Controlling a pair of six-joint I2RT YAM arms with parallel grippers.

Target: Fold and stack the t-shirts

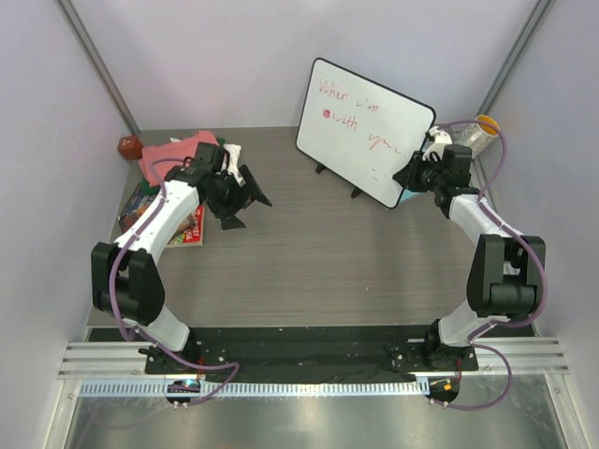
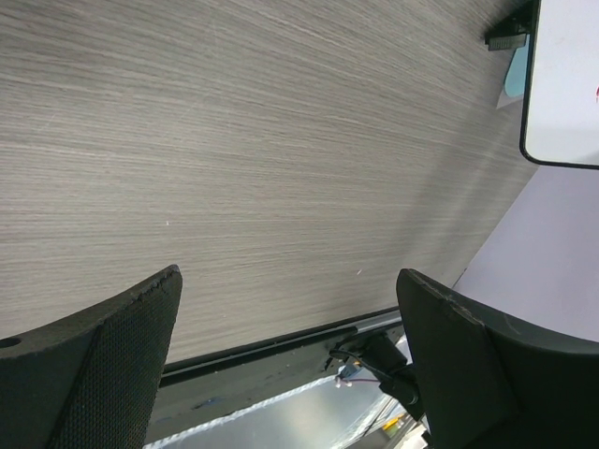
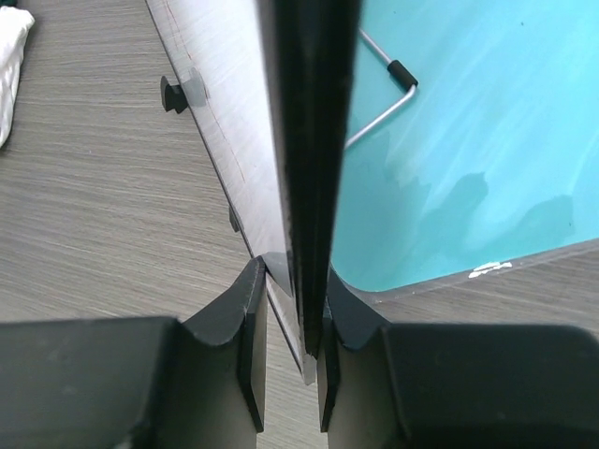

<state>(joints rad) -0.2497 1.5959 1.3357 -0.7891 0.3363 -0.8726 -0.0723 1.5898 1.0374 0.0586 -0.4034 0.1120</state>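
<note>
Left arm (image 1: pixel 168 210) reaches over the left half of the bench (image 1: pixel 309 271). The left jaws are spread wide and hold nothing; in the left wrist view only bare wood-grain bench top (image 2: pixel 234 140) shows between them.

Right arm (image 1: pixel 479 220) reaches to the far right. The right jaws are pinching the lower right edge of the whiteboard (image 1: pixel 365 131). In the right wrist view the board (image 3: pixel 304 140) is seen edge-on, with one jaw pad against each face. The board stands tilted on small black feet and has red handwriting on its front. A teal surface (image 3: pixel 468 140) with a thin wire leg lies on its far side.

Salmon-pink t-shirt (image 1: pixel 173 154) is bunched in the far left corner of the bench. The cream-white t-shirt (image 1: pixel 231 150) is crumpled just beside it on the right; one corner of it shows in the right wrist view (image 3: pixel 9 65). Neither is folded and neither touches the jaws.

Glossy books (image 1: pixel 140 206) lie near the pink shirt, partly under the left arm
</note>
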